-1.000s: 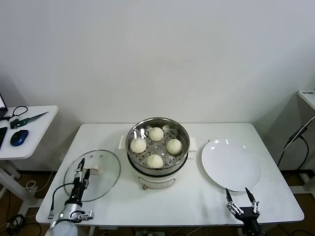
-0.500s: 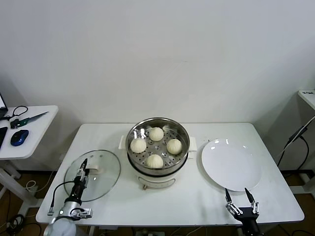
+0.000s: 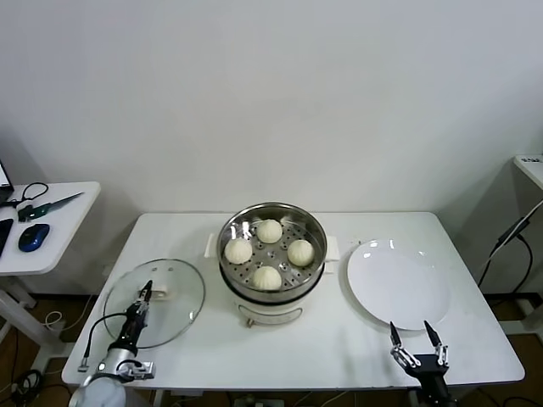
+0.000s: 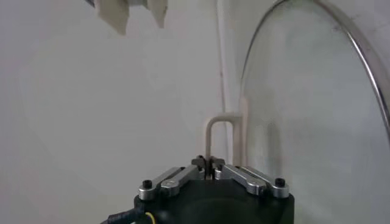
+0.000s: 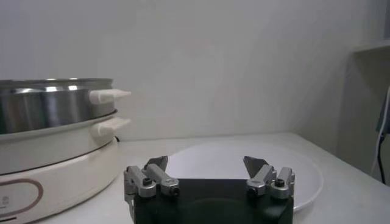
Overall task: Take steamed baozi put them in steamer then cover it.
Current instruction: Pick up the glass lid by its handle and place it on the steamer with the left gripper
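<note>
While the round shiny steel steamer (image 3: 271,254) stands uncovered at the middle of the white table (image 3: 339,348), four small off-white steamed baozi (image 3: 267,278) sit on its perforated tray, spaced apart from one another. To its left the round clear glass cover (image 3: 161,305) with a metal rim is off the pot, near the table's front left edge. The left gripper (image 3: 146,293) is over it, its jaws closed on the lid's cream-white handle (image 4: 220,137). To the steamer's right lies a flat white plate (image 3: 397,284), bare. The right gripper (image 3: 416,339) waits at the table's front edge just beside the plate, jaws spread wide and holding nothing. A small side table (image 3: 42,229) with a blue mouse (image 3: 32,237) stands well apart on the left.
</note>
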Robot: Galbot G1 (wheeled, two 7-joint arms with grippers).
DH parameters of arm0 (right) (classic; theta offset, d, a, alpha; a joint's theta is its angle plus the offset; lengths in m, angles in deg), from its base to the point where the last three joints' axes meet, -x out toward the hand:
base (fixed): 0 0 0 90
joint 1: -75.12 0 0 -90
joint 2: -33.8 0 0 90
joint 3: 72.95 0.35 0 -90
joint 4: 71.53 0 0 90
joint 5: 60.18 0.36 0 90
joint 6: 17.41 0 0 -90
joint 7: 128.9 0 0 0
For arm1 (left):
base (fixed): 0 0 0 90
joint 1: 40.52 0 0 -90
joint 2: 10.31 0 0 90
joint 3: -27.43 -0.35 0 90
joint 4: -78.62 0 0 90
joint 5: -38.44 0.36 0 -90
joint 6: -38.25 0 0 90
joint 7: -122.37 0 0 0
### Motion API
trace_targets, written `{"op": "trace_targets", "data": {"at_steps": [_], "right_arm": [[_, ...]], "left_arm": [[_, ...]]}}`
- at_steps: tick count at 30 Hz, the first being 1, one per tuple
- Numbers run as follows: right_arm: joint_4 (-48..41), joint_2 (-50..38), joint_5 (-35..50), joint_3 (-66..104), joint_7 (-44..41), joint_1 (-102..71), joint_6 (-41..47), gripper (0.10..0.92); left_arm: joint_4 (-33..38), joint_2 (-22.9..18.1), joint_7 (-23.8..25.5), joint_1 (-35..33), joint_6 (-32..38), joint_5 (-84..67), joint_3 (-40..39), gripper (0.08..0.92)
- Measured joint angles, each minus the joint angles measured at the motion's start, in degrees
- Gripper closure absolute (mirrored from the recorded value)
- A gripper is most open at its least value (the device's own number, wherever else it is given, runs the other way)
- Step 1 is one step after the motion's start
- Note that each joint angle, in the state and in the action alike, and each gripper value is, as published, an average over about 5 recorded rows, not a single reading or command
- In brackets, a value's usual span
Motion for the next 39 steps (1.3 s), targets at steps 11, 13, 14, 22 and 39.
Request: {"op": "trace_targets", "data": {"at_steps": [11, 13, 14, 22, 39], "right_arm": [[1.34, 0.0, -1.19, 0.29, 0.79, -0.21, 0.11, 0.203], [1.42, 0.09, -1.43, 0.18, 0.94, -0.22, 0.03, 0.203], [1.43, 0.13, -1.55, 0.1, 1.01, -0.23, -0.02, 0.203], [1.65, 0.06, -2.55, -0.15, 1.76, -0.16, -0.03, 0.203], [0.74, 0.44, -4.84, -1.37, 3.22, 2.54, 1.23, 0.203]], "left_arm": [[11.74, 3.02, 7.09, -3.15, -4.41, -8.99, 1.13, 0.867], [14.52, 3.98, 8.84, -3.39, -5.96, -11.02, 1.35, 0.867], [15.95, 4.51, 9.72, -3.45, -6.76, -11.95, 1.46, 0.867], [27.59, 9.05, 16.76, -2.81, -13.45, -16.05, 1.11, 0.867], [44.46, 7.83, 32.79, 7.93, -34.3, -9.26, -17.76, 0.867]]}}
